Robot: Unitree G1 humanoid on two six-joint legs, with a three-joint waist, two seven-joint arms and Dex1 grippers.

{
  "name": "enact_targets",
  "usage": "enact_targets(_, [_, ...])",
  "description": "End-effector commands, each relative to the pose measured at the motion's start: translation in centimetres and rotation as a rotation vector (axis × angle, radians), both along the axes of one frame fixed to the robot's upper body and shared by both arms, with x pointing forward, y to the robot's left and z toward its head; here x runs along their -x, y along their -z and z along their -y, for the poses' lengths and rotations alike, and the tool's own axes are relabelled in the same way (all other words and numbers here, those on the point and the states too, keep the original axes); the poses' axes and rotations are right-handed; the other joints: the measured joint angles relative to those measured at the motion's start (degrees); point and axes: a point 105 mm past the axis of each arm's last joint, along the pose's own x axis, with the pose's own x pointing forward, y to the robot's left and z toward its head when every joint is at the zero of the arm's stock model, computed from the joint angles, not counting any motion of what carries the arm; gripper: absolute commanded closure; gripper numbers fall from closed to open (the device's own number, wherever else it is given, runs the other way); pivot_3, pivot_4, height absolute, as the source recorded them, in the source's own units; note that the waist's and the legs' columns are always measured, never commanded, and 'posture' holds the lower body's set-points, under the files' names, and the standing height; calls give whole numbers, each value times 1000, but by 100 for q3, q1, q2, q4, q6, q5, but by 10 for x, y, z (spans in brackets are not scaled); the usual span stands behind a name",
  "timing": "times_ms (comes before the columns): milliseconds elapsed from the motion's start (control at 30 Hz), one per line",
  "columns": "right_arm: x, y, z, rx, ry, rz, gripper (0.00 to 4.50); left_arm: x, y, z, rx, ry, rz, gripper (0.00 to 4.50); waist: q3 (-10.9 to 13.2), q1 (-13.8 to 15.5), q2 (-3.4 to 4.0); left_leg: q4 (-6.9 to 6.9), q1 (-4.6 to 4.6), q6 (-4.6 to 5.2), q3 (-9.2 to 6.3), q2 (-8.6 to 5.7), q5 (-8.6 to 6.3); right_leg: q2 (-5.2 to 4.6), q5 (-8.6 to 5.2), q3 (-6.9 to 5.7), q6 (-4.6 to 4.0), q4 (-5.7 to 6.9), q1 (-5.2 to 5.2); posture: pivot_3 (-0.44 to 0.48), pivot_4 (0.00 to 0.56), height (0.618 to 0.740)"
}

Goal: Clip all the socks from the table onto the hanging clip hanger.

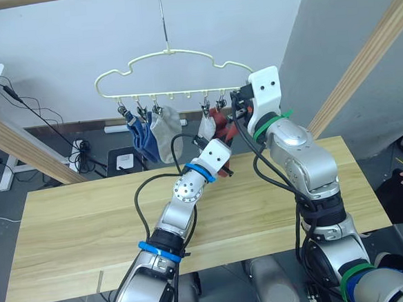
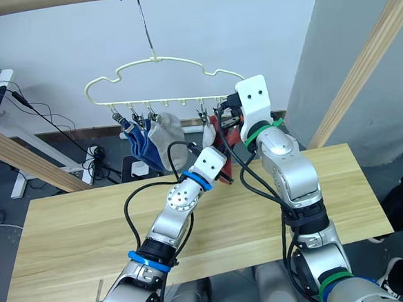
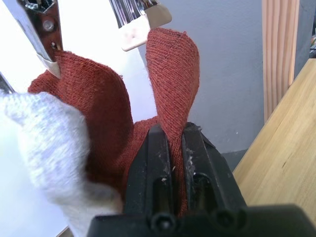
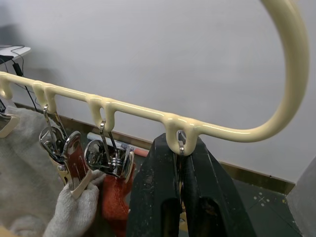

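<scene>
While the table [image 1: 89,221] carries no sock in either eye view, the item in hand is a rust-red sock [image 3: 170,74], pinched between the closed fingers of the left gripper [image 3: 172,148] and standing upward from them, its long axis running up toward the hanger's clips. Location: its free upper edge lies just below and beside a pale clip [image 3: 143,27]; whether that clip bites the fabric cannot be told. A second rust-red sock [image 3: 84,98] hangs from the neighbouring clip, touching a light grey sock [image 3: 44,133] in front. Further along the cream clip hanger [image 1: 170,55]: a blue sock [image 1: 141,140] and another light grey sock [image 1: 166,134], already hung. The right gripper [image 4: 180,163] sits at the hanger's end, fingers closed about the last metal clip just under its bar [image 4: 143,113]. Judgement: the left arm is nearer the sock and the right nearer the end clip; the sock's edge lies low and to the inner side of the right fingers.
</scene>
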Motion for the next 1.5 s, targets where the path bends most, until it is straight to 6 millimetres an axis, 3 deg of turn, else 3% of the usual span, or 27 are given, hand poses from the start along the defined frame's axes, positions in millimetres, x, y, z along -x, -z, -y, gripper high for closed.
enact_targets(33, [6,-15,-2,-15,-12,56,4500,0,-16,7,33,29,22,4497,0,0,0,0,0,0,0,0,0,0,0,0,0,0,0,-263,286,740])
enact_targets(600, [6,-14,-2,-22,-15,48,4500,-1,-22,19,78,59,-48,4497,0,1,0,0,0,0,0,0,0,1,0,0,0,0,0,-259,287,740])
enact_targets(833, [6,-12,-2,-19,-11,45,4500,-2,-35,16,122,44,-13,4497,0,1,0,0,0,0,-1,1,0,2,0,0,0,1,0,-260,288,740])
enact_targets(1200, [5,-12,-1,-13,-5,49,4500,1,-32,14,145,46,-26,4497,0,1,0,1,0,0,-1,0,0,2,0,1,0,0,0,-260,288,740])
enact_targets(1500, [6,-9,0,-6,-5,37,4500,1,-40,14,196,42,-17,4497,0,2,0,1,0,0,-1,0,0,2,0,1,0,0,1,-257,290,740])
